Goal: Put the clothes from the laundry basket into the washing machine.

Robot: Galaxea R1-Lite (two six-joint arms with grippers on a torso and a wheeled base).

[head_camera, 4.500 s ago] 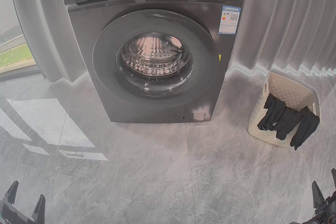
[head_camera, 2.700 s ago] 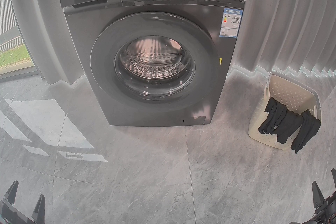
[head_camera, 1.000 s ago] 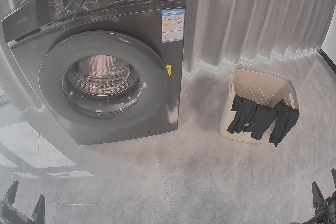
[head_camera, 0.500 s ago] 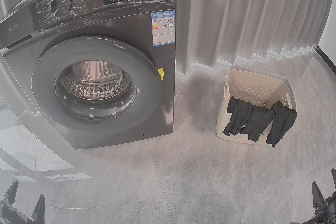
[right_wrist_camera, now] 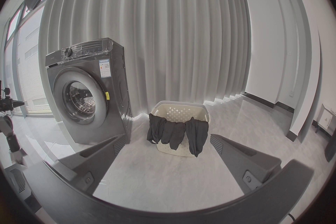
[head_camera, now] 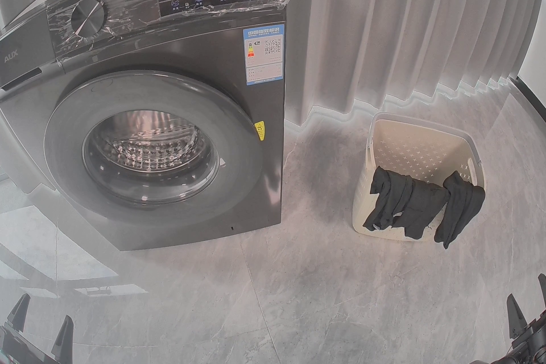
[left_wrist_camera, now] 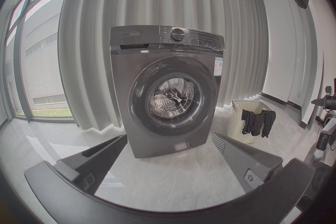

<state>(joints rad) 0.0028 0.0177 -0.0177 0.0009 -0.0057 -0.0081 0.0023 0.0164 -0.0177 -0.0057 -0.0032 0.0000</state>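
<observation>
- Head view: finds the clothes (head_camera: 421, 203) at middle right, dark, draped over the near rim of the laundry basket (head_camera: 424, 123), strung side by side along that rim, each piece hanging downward.
- Puts the right gripper (head_camera: 529, 297) in the lower right corner, fingers spread and empty, well apart from the clothes yet nearer than the left gripper (head_camera: 41, 318) in the lower left corner, likewise spread and empty.
- Shows the washing machine (head_camera: 170, 69) at left with its round door (head_camera: 151, 154) shut; probably needs opening first.
- Notes a blue-topped label (head_camera: 263, 55), a small yellow sticker (head_camera: 259, 130) and pale lettering (head_camera: 10, 57) on the panel; leaves all print unread.
- Left wrist view: faces the washing machine (left_wrist_camera: 168, 95) between spread fingers (left_wrist_camera: 101, 154), with the laundry basket (left_wrist_camera: 235, 123) beside the machine.
- Right wrist view: frames the laundry basket (right_wrist_camera: 182, 104) and clothes (right_wrist_camera: 173, 133) straight ahead between spread fingers (right_wrist_camera: 245, 158), well apart.
</observation>
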